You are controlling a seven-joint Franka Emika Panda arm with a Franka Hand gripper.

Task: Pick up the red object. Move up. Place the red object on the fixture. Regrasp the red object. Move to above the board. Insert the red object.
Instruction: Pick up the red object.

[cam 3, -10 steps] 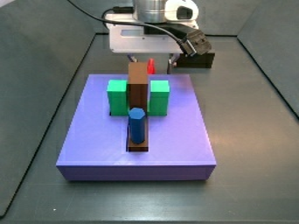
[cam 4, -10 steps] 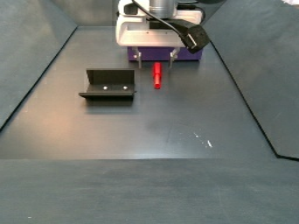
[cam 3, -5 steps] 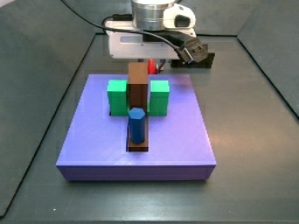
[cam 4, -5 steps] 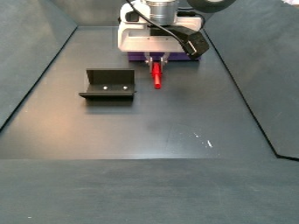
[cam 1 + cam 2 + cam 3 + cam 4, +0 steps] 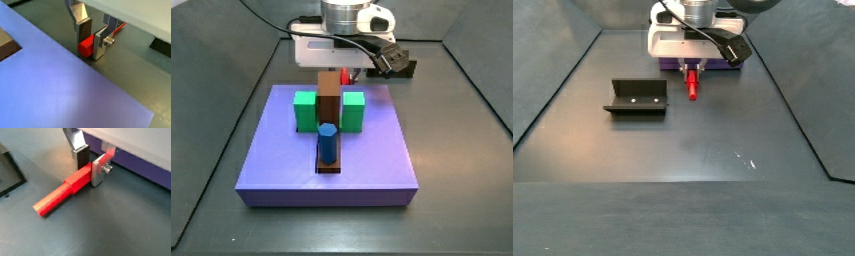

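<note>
Dark grey floor holds the board (image 5: pixel 327 150), with the fixture (image 5: pixel 637 97) well apart from it.
Just beside the board's edge, the gripper (image 5: pixel 90 167) pinches one end of the red object (image 5: pixel 61 194), lying flat, probably for lifting.

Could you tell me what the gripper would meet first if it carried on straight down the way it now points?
The gripper already has its jaws astride the slim red peg, lying on the dark grey floor; going further down, the floor itself probably comes next.
</note>
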